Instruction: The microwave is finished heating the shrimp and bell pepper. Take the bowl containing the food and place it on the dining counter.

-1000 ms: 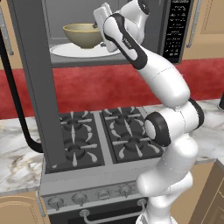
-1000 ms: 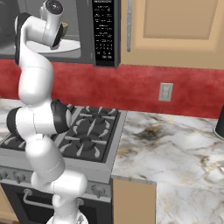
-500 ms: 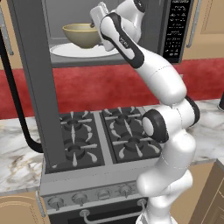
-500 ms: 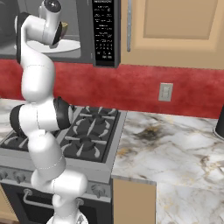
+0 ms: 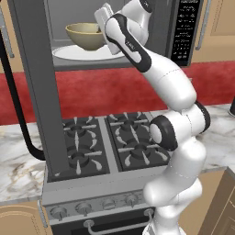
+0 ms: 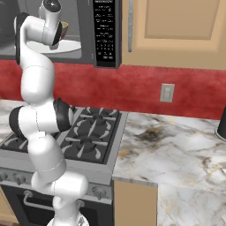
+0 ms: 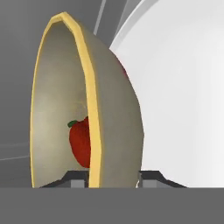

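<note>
The microwave [image 5: 186, 27] stands open, its door [image 5: 34, 92] swung out to the left. Inside, the beige bowl [image 5: 85, 36] rests on the white turntable [image 5: 69, 53]. My gripper [image 5: 105, 34] reaches in at the bowl's right rim. In the hand view the gripper [image 7: 113, 180] straddles the wall of the bowl [image 7: 118, 122], one fingertip inside and one outside, shut on it. The red bell pepper [image 7: 81, 144] lies in the bowl. The shrimp is hidden. The dining counter is out of view.
A gas stove [image 5: 114, 142] sits under the microwave, with marble worktop [image 6: 176, 145] to its right and left. The keypad strip [image 6: 106, 31] borders the opening on the right. A dark object [image 6: 222, 126] stands at the far right edge.
The jaws have closed from wide open onto the bowl's rim. The hand has edged slightly further in toward the bowl. The bowl has tipped slightly.
</note>
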You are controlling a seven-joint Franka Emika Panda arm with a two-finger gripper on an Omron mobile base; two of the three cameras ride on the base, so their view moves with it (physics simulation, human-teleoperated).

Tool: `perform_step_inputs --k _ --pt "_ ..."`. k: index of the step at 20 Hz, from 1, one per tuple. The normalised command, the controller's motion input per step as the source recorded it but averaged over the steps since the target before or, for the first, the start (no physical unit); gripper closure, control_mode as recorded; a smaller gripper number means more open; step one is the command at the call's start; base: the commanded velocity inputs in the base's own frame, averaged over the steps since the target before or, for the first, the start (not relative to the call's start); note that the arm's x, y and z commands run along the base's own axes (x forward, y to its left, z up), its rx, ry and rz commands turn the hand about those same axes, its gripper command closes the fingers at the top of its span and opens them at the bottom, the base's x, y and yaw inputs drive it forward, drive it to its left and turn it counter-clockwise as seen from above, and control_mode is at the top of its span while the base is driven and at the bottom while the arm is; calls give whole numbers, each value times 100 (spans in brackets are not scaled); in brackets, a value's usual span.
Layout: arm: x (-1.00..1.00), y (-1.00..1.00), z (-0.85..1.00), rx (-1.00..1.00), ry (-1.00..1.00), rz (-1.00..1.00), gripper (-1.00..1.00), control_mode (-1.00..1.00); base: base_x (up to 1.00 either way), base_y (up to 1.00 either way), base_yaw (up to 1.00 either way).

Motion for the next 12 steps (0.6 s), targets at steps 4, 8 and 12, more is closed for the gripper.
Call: perform_step_inputs --k 4,8,12 --pt "0 0 0 0 0 0 100 -100 0 0 0" --pt "-1 0 0 0 0 0 100 -100 0 0 0" --pt "-16 0 0 0 0 0 100 -100 0 0 0"
